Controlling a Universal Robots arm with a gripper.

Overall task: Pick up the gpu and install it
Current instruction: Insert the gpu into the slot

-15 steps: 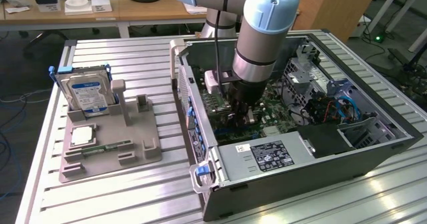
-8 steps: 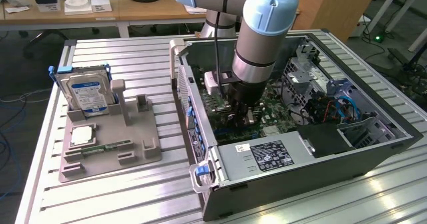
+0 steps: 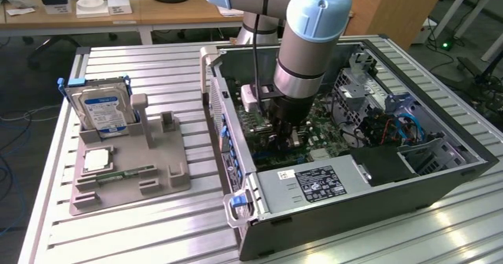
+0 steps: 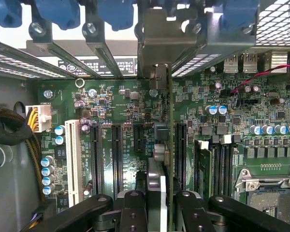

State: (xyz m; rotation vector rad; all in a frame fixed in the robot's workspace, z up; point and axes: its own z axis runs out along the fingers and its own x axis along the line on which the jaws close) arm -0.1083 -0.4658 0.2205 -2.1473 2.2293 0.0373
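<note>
Inside the computer case, gripper pinching the gpu edge-on above the motherboard slots

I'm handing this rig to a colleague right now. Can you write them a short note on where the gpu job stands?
Gripper: shut on the gpu, held edge-on and upright, down inside the open computer case.
Gpu: over the motherboard, lined up along the black expansion slots, its metal bracket reaching the rear slot openings. Whether its edge sits fully in a slot can't be told.
Done: gpu picked up and carried into the case.
Left: confirm seating in the slot and release.
On the grey holder beside the case: hard drive standing upright and a memory stick, both untouched.
</note>
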